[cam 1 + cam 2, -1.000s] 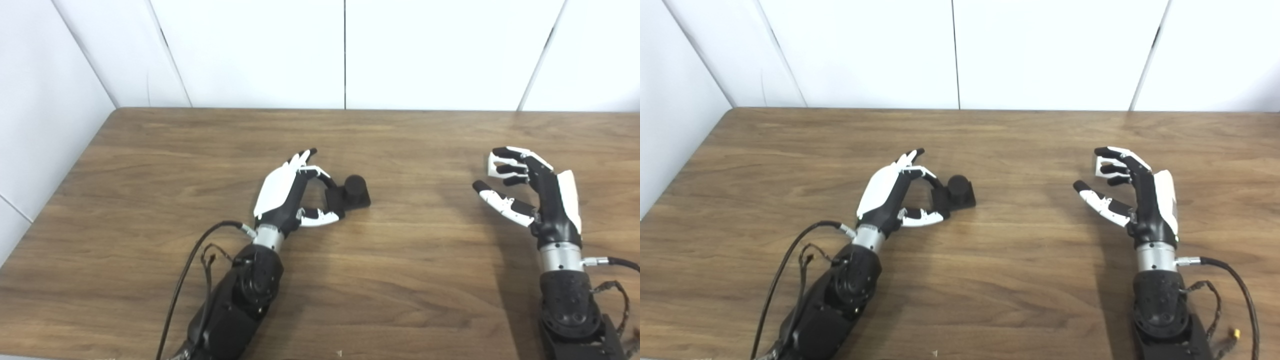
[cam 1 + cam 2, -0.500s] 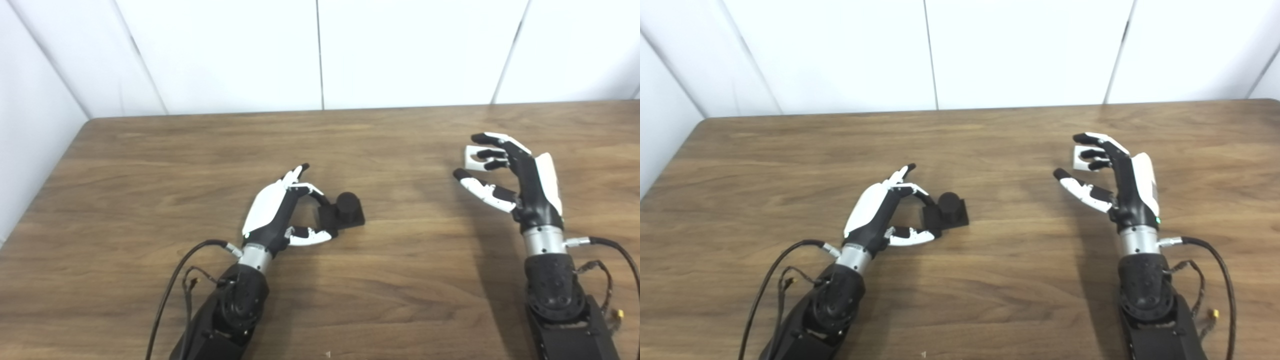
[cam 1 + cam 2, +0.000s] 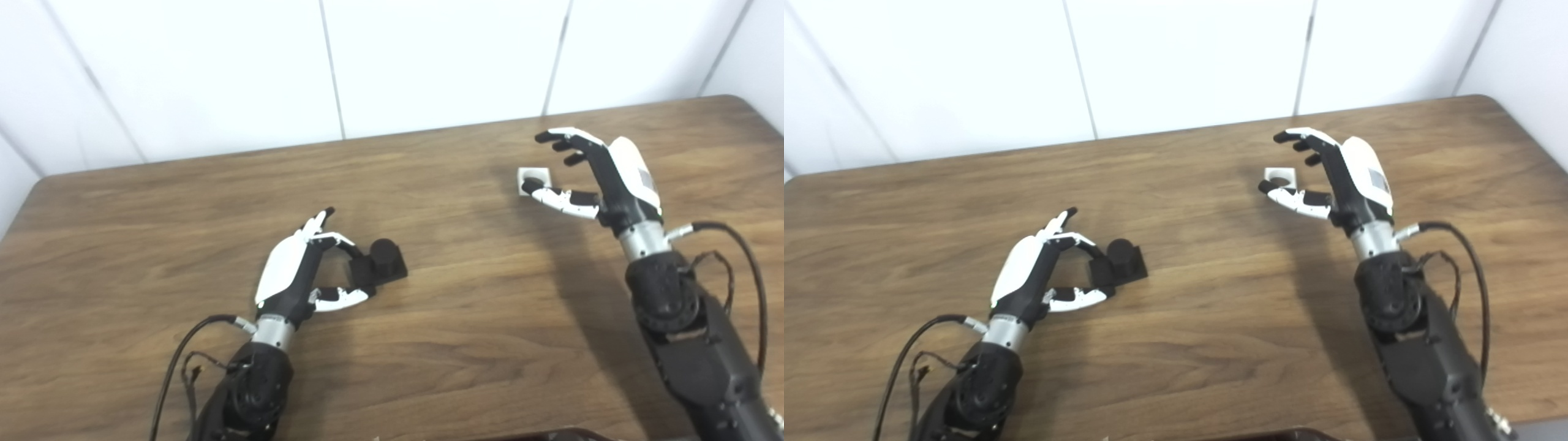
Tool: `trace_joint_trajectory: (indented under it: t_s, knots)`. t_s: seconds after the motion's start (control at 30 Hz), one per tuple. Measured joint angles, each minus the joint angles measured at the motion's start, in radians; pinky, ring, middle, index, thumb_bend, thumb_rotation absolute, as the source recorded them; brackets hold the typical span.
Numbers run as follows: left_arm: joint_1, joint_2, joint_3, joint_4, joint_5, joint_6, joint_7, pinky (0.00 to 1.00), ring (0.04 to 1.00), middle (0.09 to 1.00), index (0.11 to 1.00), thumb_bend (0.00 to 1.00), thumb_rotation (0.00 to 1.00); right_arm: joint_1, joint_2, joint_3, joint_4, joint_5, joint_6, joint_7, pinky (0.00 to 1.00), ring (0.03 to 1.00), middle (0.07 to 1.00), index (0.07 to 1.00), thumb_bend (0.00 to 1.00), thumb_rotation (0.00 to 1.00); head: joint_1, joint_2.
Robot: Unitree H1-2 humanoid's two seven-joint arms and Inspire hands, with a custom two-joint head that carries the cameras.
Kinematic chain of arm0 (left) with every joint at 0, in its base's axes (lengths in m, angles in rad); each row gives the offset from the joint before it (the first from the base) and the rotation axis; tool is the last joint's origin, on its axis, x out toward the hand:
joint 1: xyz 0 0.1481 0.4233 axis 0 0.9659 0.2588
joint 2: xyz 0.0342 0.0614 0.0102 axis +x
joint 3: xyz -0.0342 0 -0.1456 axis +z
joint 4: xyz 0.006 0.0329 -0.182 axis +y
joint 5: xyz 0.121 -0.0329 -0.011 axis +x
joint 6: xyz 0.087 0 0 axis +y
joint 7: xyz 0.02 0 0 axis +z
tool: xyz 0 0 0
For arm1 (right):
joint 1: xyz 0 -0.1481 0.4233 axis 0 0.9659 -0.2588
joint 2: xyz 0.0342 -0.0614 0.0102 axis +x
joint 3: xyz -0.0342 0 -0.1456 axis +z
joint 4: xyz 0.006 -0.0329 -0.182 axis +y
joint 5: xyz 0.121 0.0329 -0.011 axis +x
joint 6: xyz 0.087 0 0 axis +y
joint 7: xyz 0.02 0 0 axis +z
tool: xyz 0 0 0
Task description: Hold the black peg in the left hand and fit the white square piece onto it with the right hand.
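The black peg (image 3: 386, 260), a short cylinder on a square base, stands on the wooden table (image 3: 465, 318) left of centre. My left hand (image 3: 300, 275) lies just left of it, with a fingertip and the thumb pinching the left end of the base. The white square piece (image 3: 530, 180) with a round hole lies flat on the table at the back right. My right hand (image 3: 603, 174) hovers beside it, open, fingers spread and curved. Its thumb tip overlaps the piece's near edge, and the fingers arch to the right of it. The same piece (image 3: 1279, 176) shows in the right eye view.
White wall panels (image 3: 429, 55) close off the back of the table. The table's right corner (image 3: 741, 104) is rounded and near my right hand. Cables (image 3: 735, 245) trail from both forearms. A dark edge (image 3: 539, 435) shows at the picture's bottom.
The camera has swung to the right, shifting the whole picture. The white piece showed behind my right fingertips before and now lies by the thumb tip. My left hand stays on the peg's base.
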Motion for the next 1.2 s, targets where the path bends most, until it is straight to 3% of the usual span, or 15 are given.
trace_joint_trajectory:
  t_s: [0.13, 0.27, 0.47, 0.63, 0.83, 1.03, 1.2]
  knots:
    - [-0.002, 0.004, 0.001, 0.012, 0.0, -0.026, 0.006, 1.0, 1.0, 0.998, 0.492, 0.51, 0.09, -0.044, -0.07, 0.015, 0.012, -0.033, 0.045, 0.068, 0.72, 0.865, 0.867, 0.758, 0.61, 0.38, -0.017, -0.011]
    - [-0.002, 0.005, 0.001, 0.013, 0.002, -0.026, 0.006, 1.0, 1.0, 0.997, 0.492, 0.52, 0.09, -0.114, -0.135, 0.033, 0.024, -0.049, 0.069, 0.139, 0.73, 0.873, 0.885, 0.751, 0.65, 0.38, -0.011, -0.009]
    - [-0.003, 0.002, 0.0, 0.018, 0.002, -0.027, 0.01, 1.0, 1.0, 0.994, 0.491, 0.51, 0.09, -0.229, -0.205, 0.105, 0.106, -0.104, 0.099, 0.243, 0.95, 0.996, 0.965, 0.77, 0.67, 0.43, -0.005, -0.011]
    - [-0.003, 0.002, 0.0, 0.019, 0.004, -0.028, 0.012, 1.0, 1.0, 0.995, 0.492, 0.51, 0.09, -0.278, -0.217, 0.152, 0.183, -0.128, 0.104, 0.29, 0.98, 1.0, 0.988, 0.781, 0.71, 0.47, -0.002, -0.006]
    - [-0.004, 0.003, 0.003, 0.024, 0.009, -0.035, 0.015, 1.0, 1.0, 0.998, 0.492, 0.52, 0.09, -0.329, -0.222, 0.202, 0.263, -0.168, 0.101, 0.314, 0.99, 1.0, 1.0, 0.818, 0.76, 0.66, 0.012, -0.006]
    - [-0.004, 0.001, 0.007, 0.024, 0.011, -0.035, 0.014, 1.0, 1.0, 0.998, 0.492, 0.52, 0.09, -0.374, -0.232, 0.246, 0.326, -0.189, 0.1, 0.346, 1.0, 1.0, 1.0, 0.851, 0.82, 0.69, 0.026, -0.002]
    - [-0.004, 0.001, 0.012, 0.024, 0.011, -0.035, 0.015, 1.0, 1.0, 0.996, 0.492, 0.52, 0.09, -0.38, -0.235, 0.274, 0.355, -0.195, 0.101, 0.376, 0.98, 1.0, 1.0, 0.884, 0.97, 0.8, 0.034, -0.002]
